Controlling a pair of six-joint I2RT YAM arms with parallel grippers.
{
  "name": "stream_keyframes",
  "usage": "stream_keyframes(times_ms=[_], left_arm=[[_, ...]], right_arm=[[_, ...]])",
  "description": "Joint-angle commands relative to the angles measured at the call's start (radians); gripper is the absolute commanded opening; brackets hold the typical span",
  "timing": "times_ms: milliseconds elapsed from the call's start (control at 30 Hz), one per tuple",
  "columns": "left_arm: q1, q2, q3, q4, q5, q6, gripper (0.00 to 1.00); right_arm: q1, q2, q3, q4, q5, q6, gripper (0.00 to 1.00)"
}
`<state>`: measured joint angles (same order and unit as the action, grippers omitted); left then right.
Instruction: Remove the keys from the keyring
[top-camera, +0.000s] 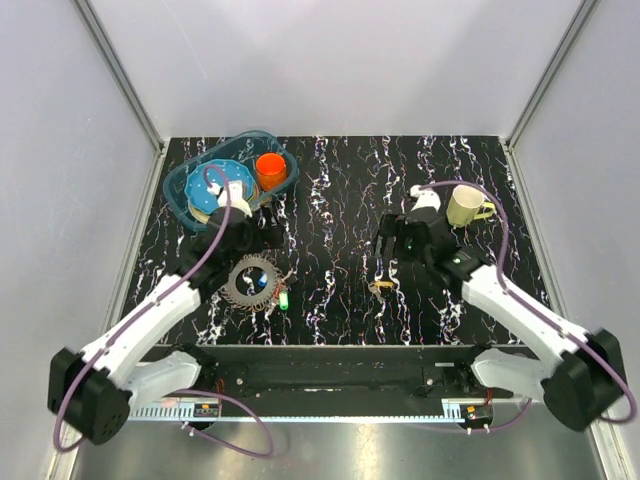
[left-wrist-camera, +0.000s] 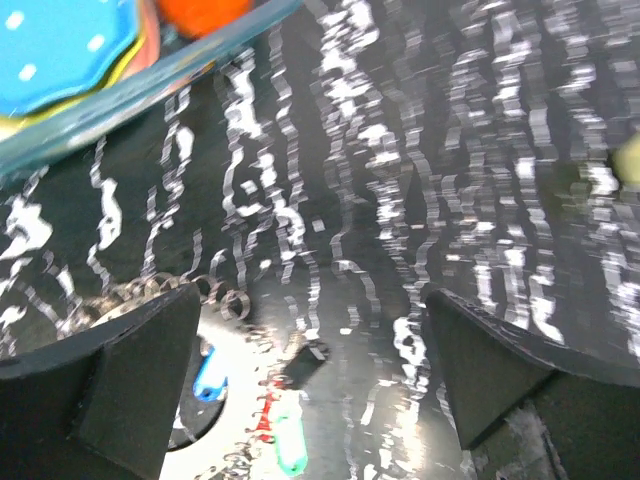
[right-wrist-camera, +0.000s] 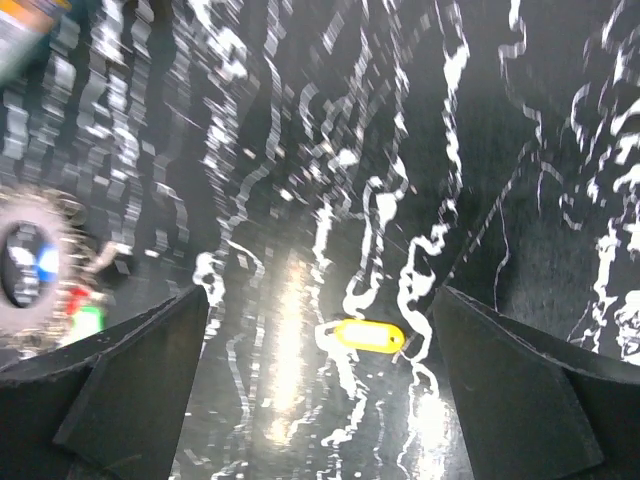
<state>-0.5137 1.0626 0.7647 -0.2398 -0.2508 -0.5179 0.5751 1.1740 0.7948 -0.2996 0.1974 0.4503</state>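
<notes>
The keyring lies like a toothed wheel on the black marbled table, with a green tag (top-camera: 284, 298) at its right. My left gripper (top-camera: 256, 240) is open and empty just behind the keyring. In the left wrist view the keyring (left-wrist-camera: 235, 395), a blue tag (left-wrist-camera: 210, 375) and the green tag (left-wrist-camera: 290, 445) sit low, by the left finger (left-wrist-camera: 140, 370). A separate yellow-orange tag (top-camera: 380, 287) lies mid-table. My right gripper (top-camera: 390, 243) is open above it. The tag (right-wrist-camera: 368, 336) shows between its fingers.
A teal basket (top-camera: 176, 190) at the back left holds a blue dotted plate (left-wrist-camera: 50, 50) and an orange cup (top-camera: 270, 168). A cream mug (top-camera: 465, 205) stands at the back right behind the right wrist. Grey walls enclose the table.
</notes>
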Motion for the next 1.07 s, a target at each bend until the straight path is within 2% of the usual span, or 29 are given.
stream_keyframes(times_ms=[0, 133, 267, 433, 733, 1033], left_arm=[[0.004, -0.18, 0.065, 0.061, 0.214, 0.119, 0.99], [0.004, -0.324, 0.036, 0.157, 0.329, 0.151, 0.99], [0.004, -0.388, 0.067, 0.117, 0.306, 0.157, 0.99], [0.004, -0.426, 0.061, 0.103, 0.349, 0.156, 0.99], [0.004, -0.435, 0.056, 0.109, 0.452, 0.147, 0.99], [0.004, -0.458, 0.022, 0.148, 0.484, 0.124, 0.99]], right_arm=[[-0.003, -0.169, 0.122, -0.075, -0.029, -0.062, 1.0], [-0.003, -0.256, 0.191, -0.114, -0.154, -0.09, 1.0], [-0.001, -0.344, 0.23, -0.105, -0.217, -0.081, 1.0], [-0.003, -0.442, 0.244, -0.104, -0.174, -0.05, 1.0], [-0.001, -0.441, 0.253, -0.11, -0.161, 0.018, 1.0], [-0.001, -0.424, 0.262, -0.115, -0.139, 0.027, 1.0]])
